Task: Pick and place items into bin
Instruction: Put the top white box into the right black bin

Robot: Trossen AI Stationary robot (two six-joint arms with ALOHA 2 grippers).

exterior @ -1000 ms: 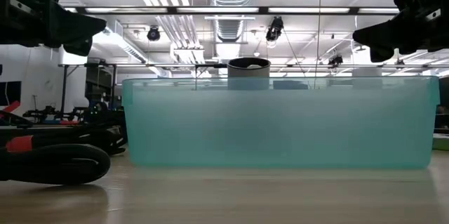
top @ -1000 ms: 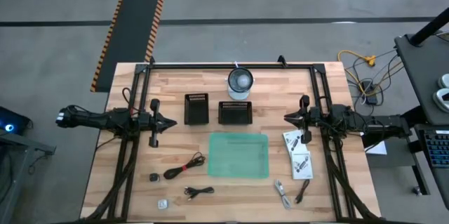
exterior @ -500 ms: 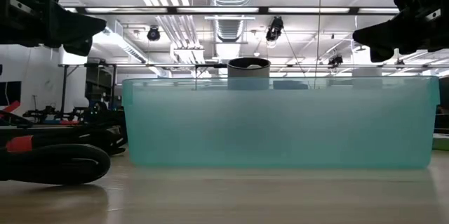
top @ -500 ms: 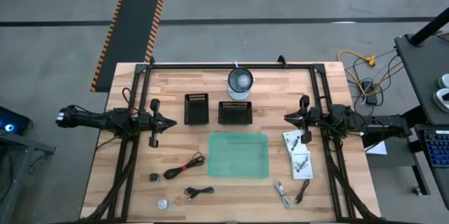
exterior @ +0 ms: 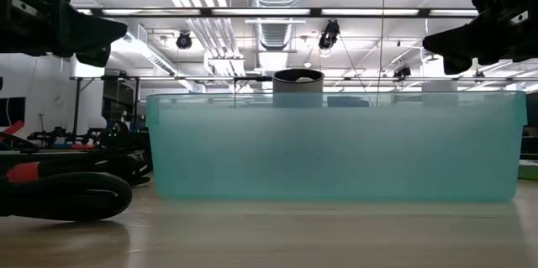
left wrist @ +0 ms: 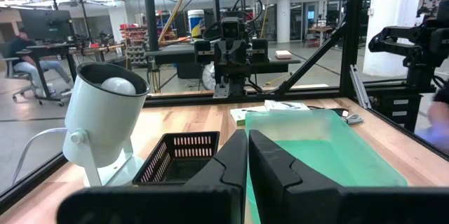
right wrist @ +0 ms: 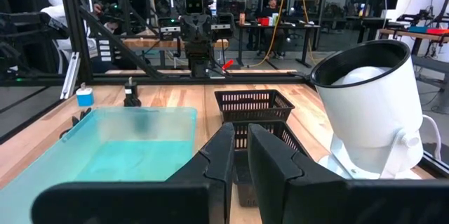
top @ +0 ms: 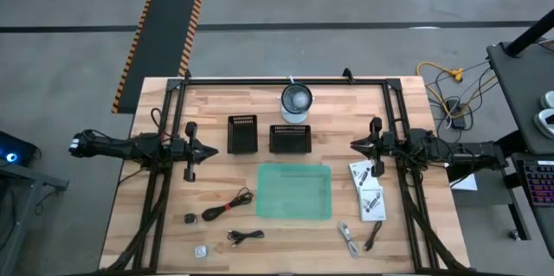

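Between idle arms sits a translucent green rectangular bin (top: 295, 191).

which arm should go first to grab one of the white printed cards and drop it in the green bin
Probably the right. The right gripper hangs just beside the white printed cards, which lie on the bin's right side. The left gripper is across the table, nearer the black coiled cable.

On the table (top: 164, 107) there is 1 green bin (top: 295, 192), 2 black baskets (top: 242, 134), and 1 white lamp (top: 296, 103). Loose items: 2 white cards (top: 367, 190), 2 black coiled cables (top: 227, 205), 1 whitish cable (top: 348, 238), 1 thin dark cable (top: 372, 236), 1 small black piece (top: 190, 219), 1 small white piece (top: 201, 252). There are 2 arms (top: 130, 146).
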